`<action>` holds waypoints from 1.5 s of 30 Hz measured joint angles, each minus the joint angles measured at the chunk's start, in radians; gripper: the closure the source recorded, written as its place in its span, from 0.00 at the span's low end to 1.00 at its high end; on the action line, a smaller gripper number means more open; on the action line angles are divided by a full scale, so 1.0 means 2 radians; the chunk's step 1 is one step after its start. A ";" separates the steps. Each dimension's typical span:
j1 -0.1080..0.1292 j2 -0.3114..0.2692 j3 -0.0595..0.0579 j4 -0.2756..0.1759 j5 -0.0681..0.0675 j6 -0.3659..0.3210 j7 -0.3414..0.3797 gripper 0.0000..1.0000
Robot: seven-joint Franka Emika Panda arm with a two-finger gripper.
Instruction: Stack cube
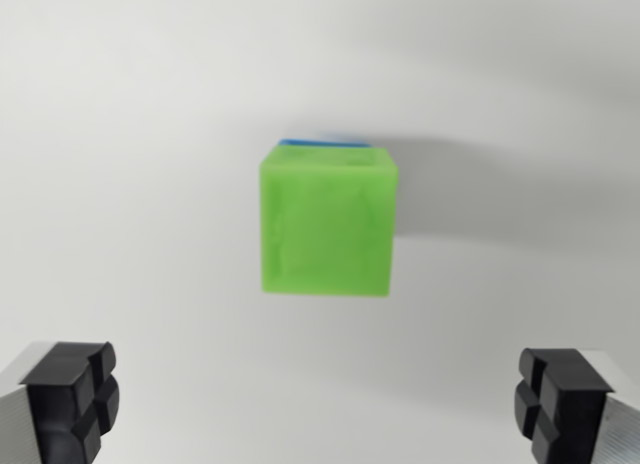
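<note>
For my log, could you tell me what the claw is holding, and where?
Nothing: the claw is open and empty.

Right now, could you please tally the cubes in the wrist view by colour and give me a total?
Green cube: 1
Blue cube: 1, only a thin edge showing above the green one
Total: 2

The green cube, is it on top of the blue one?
Yes. The green cube covers the blue cube, only a blue sliver peeking out behind its top edge.
</note>
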 joint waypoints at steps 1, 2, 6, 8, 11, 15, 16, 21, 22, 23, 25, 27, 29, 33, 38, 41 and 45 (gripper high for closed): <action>0.000 -0.005 0.000 0.002 0.000 -0.006 0.000 0.00; 0.000 -0.008 0.000 0.003 0.000 -0.011 0.000 0.00; 0.000 -0.021 0.000 0.010 0.000 -0.030 0.000 0.00; 0.000 -0.028 0.000 0.014 0.000 -0.041 0.000 0.00; 0.000 -0.038 0.000 0.020 0.000 -0.058 0.001 0.00; 0.000 -0.051 0.000 0.030 0.000 -0.080 0.001 0.00; 0.000 -0.054 0.000 0.033 0.000 -0.086 0.001 0.00; 0.000 -0.064 0.000 0.044 0.000 -0.108 0.001 0.00; 0.000 -0.067 0.000 0.047 0.000 -0.113 0.001 0.00; 0.000 -0.069 0.000 0.050 0.000 -0.118 0.001 0.00; 0.000 -0.073 0.000 0.055 0.000 -0.127 0.001 0.00; 0.000 -0.076 0.000 0.061 0.000 -0.136 0.001 0.00; 0.000 -0.079 0.000 0.065 0.000 -0.143 0.001 0.00; 0.000 -0.085 0.000 0.075 0.000 -0.158 0.001 0.00; 0.000 -0.089 0.000 0.085 0.000 -0.174 0.001 0.00; 0.000 -0.092 0.000 0.091 0.000 -0.182 0.001 0.00; 0.000 -0.094 0.000 0.097 0.000 -0.190 0.001 0.00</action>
